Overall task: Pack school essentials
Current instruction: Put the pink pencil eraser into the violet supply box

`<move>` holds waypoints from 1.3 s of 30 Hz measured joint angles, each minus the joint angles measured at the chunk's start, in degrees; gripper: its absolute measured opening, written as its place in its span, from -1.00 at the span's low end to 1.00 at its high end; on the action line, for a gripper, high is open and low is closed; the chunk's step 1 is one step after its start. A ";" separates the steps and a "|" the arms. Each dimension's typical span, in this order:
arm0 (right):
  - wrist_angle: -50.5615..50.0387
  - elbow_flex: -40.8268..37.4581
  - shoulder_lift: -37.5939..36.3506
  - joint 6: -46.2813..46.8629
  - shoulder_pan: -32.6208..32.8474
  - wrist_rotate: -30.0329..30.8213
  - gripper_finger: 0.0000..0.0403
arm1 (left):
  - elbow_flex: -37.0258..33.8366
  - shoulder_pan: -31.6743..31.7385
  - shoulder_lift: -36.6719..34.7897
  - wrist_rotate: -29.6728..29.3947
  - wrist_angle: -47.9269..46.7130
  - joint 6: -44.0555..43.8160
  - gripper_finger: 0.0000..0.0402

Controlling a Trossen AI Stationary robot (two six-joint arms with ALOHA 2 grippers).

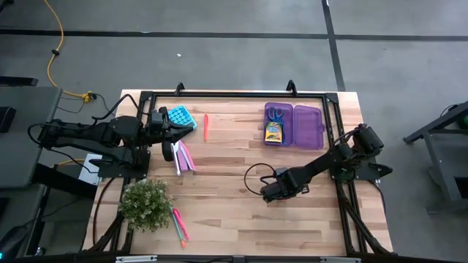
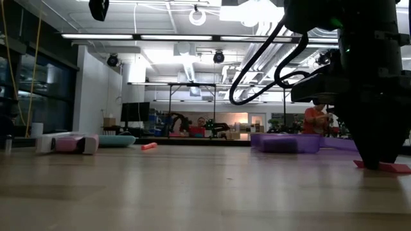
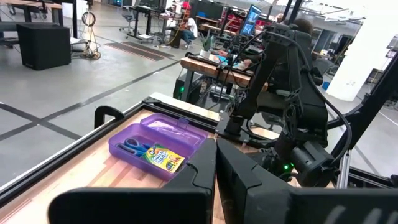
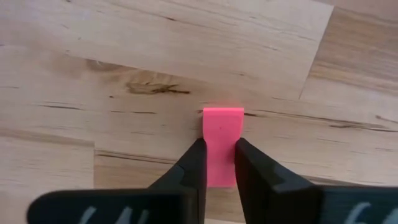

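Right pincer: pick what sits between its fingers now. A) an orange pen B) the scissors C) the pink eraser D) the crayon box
C: the right wrist view shows the right pincer down at the wooden table with its fingers closed against both sides of the flat pink eraser, while the scissors and crayon box lie in the purple case.

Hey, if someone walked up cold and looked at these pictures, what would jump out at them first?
Probably the right gripper, down on the table's middle with its fingers closed around a pink eraser. Next, the open purple case at the far edge, already holding scissors and a crayon box.
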 joint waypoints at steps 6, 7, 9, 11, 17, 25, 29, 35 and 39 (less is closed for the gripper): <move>0.00 -0.02 0.02 -0.07 0.00 0.09 -0.69 | 0.00 0.01 0.00 0.00 0.00 0.00 -1.00; 0.00 -0.02 0.02 -0.07 0.00 0.10 -0.68 | 0.00 0.00 0.00 0.00 0.00 0.00 -1.00; 0.01 -0.02 0.02 -0.09 0.00 0.13 -0.67 | 0.00 -0.01 0.00 0.00 0.00 0.00 -1.00; 0.02 -0.02 0.02 -0.15 0.00 0.13 -0.67 | 0.00 0.00 0.00 0.00 0.00 0.00 -1.00; 0.02 -0.04 0.02 -0.05 0.00 0.15 -0.67 | 0.00 0.00 0.00 0.00 0.00 0.00 -1.00; 0.02 -0.04 0.04 -1.39 0.00 0.17 -0.67 | 0.00 0.01 0.00 -0.42 0.00 1.78 -1.00; 0.07 -0.11 -0.09 -3.92 0.00 0.20 -0.67 | 0.00 -0.01 0.00 -0.81 0.00 1.95 -1.00; 0.41 -0.20 -2.10 -7.37 -0.04 3.28 -0.67 | -0.02 -0.01 0.00 -0.85 0.00 1.89 -1.00; 0.48 -0.20 -5.90 -14.61 -0.02 7.22 -0.67 | -0.02 -0.02 0.00 -0.85 0.03 1.52 -1.00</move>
